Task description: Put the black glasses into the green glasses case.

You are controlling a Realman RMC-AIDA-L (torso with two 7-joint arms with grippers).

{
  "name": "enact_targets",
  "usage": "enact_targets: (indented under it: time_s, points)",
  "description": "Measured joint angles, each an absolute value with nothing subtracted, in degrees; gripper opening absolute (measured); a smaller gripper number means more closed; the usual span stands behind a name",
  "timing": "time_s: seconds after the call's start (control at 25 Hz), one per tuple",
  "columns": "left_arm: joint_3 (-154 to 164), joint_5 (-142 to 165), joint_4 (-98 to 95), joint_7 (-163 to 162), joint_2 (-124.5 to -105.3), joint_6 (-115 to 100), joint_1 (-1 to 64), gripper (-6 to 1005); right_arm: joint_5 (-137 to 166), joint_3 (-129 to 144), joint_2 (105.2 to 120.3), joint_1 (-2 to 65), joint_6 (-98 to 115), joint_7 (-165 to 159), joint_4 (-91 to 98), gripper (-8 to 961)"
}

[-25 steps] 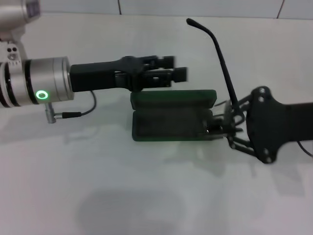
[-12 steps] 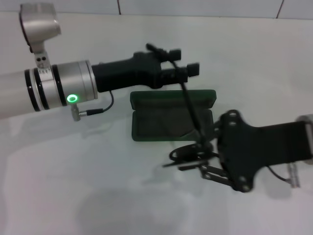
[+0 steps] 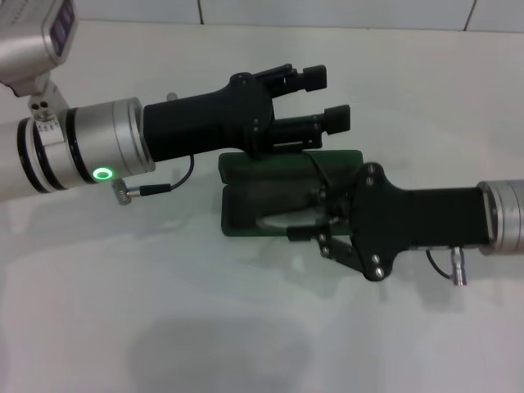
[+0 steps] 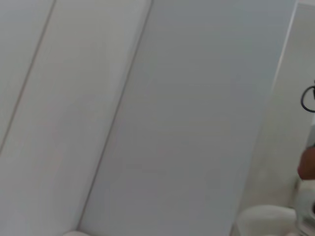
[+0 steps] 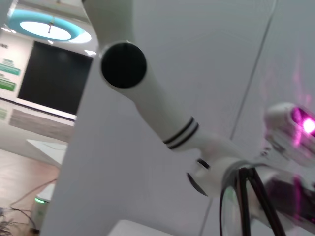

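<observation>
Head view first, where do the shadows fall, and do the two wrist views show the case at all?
Head view: soft shadows lie on the white table under both arms, and the left gripper darkens the lid of the green glasses case. Left wrist view: mostly pale wall panels, no case. Right wrist view: the black glasses close up against the left arm, a purple glow at one edge, no case.

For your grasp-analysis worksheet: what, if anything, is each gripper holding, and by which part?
The right gripper holds the black glasses over the green glasses case; the gripped part is hidden. The left gripper holds nothing.
</observation>
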State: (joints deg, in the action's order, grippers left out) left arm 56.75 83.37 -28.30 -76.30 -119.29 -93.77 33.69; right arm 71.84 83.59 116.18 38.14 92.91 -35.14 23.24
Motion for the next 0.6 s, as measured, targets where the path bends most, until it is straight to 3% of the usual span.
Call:
enact_targets:
  time_s: [0.6]
  points:
    - [54.6, 86.8, -28.3, -75.3, -119.18, -94.1, 33.9, 834, 71.9, 83.9, 115.9, 37.3, 89.4, -34.2, 23.8, 108]
